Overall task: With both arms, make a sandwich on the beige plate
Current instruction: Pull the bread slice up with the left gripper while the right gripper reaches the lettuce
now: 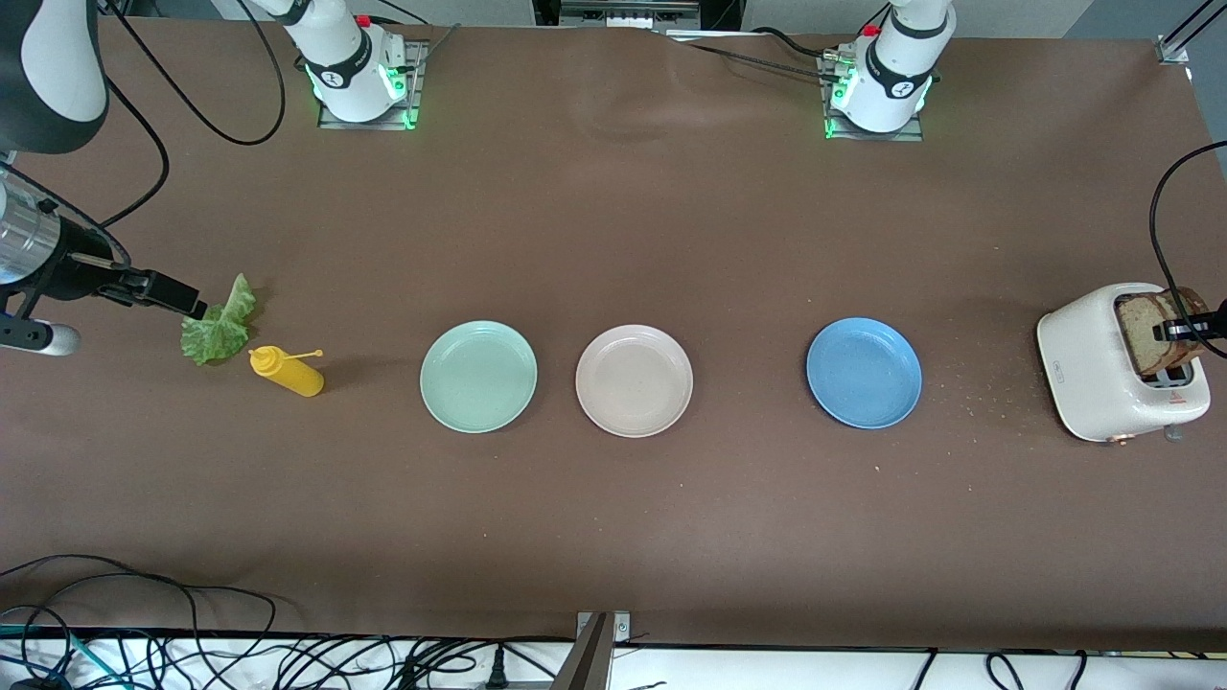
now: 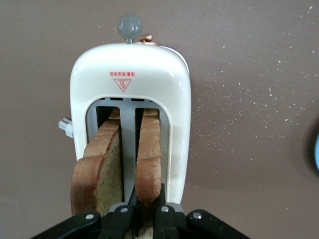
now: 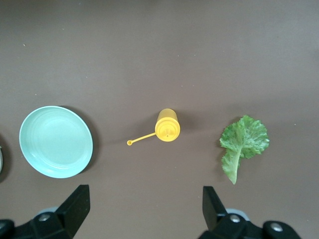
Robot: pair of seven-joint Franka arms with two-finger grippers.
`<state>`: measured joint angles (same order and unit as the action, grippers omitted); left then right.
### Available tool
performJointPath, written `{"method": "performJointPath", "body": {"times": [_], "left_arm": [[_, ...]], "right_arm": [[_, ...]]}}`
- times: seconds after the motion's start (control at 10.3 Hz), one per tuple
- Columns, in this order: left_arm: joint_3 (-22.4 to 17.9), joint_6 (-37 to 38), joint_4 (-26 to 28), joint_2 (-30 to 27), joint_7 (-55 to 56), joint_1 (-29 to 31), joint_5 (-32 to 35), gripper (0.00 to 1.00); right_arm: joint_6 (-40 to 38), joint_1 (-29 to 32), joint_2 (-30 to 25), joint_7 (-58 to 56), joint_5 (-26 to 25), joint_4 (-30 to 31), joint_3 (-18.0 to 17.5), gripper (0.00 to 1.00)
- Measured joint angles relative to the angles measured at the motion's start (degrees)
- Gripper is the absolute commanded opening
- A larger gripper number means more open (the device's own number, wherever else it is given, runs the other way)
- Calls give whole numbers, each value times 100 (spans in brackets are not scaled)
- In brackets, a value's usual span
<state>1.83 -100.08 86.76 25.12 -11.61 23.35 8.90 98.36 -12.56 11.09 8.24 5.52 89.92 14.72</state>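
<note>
Two slices of brown-crusted bread stand upright in a white toaster (image 1: 1083, 369) at the left arm's end of the table. My left gripper (image 2: 148, 196) is shut on the top edge of one bread slice (image 2: 149, 154); the other slice (image 2: 99, 169) stands free in the slot beside it. In the front view the left gripper (image 1: 1184, 331) is over the toaster. The lettuce leaf (image 1: 220, 321) lies flat at the right arm's end. My right gripper (image 3: 144, 191) hangs open and holds nothing, over bare table beside the lettuce leaf (image 3: 244, 142). The beige plate (image 1: 634, 380) sits bare mid-table.
A yellow squeeze bottle (image 1: 288, 372) stands beside the lettuce, slightly nearer the front camera. A mint-green plate (image 1: 478, 376) and a blue plate (image 1: 864, 372) flank the beige plate in a row. Crumbs are scattered between the blue plate and the toaster.
</note>
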Motion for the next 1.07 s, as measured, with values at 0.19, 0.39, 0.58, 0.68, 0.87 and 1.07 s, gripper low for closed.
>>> {"method": "performJointPath", "body": {"times": [0.19,0.39,0.58,0.68,0.87,1.07], "left_arm": [[55,630,-563,-21,-18,-104,-1,0],[85,1238,-1028,-55,-133,-458,-199,0],[100,1809,-1280,-64,-195,-876,-907,0],[106,1993,-1308,-63,-201,-1097,-1315,0],[104,2164,-1288,19,-49,-1469,-2705,0],[104,2196,-1248,350,-12,-1616,-4065,0]], "right_arm": [[5,5,98,0,0,1,9,100],[7,30,108,0,0,0,31,100],[15,45,107,0,0,-2,42,100],[16,46,107,0,0,-3,46,100],[16,48,107,0,0,-4,52,100],[16,53,108,0,0,-6,55,100]]}}
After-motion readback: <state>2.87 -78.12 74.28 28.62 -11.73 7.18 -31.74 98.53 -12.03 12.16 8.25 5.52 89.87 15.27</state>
